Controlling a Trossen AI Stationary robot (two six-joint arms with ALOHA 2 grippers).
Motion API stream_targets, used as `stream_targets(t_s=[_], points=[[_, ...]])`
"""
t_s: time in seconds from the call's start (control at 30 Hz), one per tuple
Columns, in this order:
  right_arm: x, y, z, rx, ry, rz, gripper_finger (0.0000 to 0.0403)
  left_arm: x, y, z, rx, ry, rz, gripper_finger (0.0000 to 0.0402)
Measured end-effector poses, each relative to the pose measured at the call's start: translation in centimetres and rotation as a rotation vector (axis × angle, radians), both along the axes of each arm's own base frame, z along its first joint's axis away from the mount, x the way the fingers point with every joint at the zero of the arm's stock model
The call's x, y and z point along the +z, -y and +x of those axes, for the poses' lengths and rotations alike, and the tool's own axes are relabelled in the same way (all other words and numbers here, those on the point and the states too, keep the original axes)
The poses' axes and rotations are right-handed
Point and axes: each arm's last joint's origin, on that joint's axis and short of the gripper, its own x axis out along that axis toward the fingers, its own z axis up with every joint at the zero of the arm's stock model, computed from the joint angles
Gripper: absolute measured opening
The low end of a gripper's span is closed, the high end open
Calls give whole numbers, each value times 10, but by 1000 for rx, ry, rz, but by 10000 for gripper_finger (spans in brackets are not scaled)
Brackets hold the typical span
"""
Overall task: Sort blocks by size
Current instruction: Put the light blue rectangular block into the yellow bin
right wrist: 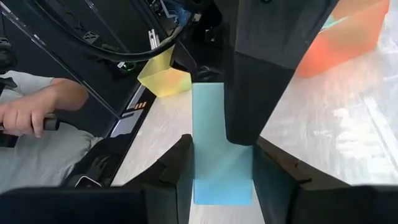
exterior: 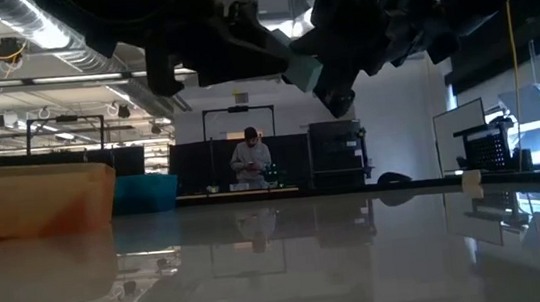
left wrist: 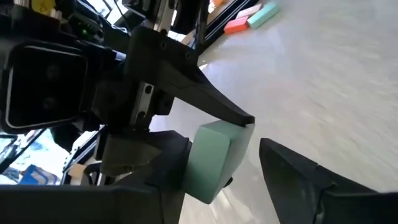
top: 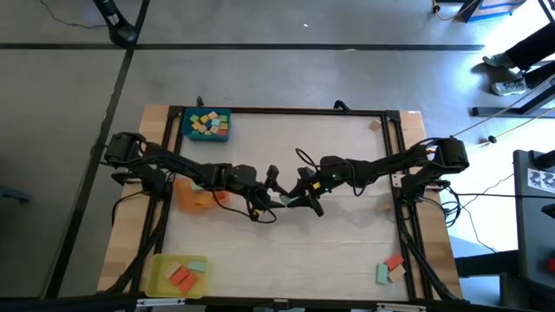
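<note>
Table (top: 347, 173) centre | teal block (right wrist: 219, 149) pinched by right end effector (right wrist: 222, 168) | left end effector (left wrist: 249, 174) spread around it

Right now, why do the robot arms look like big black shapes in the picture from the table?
In the low view, bright ceiling lamps and windows sit behind the arms, so they show as dark shapes, and the shiny table mirrors the room. In the left wrist view, the far table looks streaky and blurred, while the teal block looks sharp.
</note>
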Motion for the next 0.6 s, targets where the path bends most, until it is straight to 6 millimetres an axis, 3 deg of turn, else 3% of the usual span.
stream_targets(t_s=[0.13,0.43,0.6], points=[[0,0,0,-1,1,1,131,0,0,0,-8,3,19,152],[-1,1,0,-51,-5,-13,138,-2,0,-1,-44,-7,101,46],[3,2,1,-78,20,-23,188,-2,0,-1,-16,-13,44,43]])
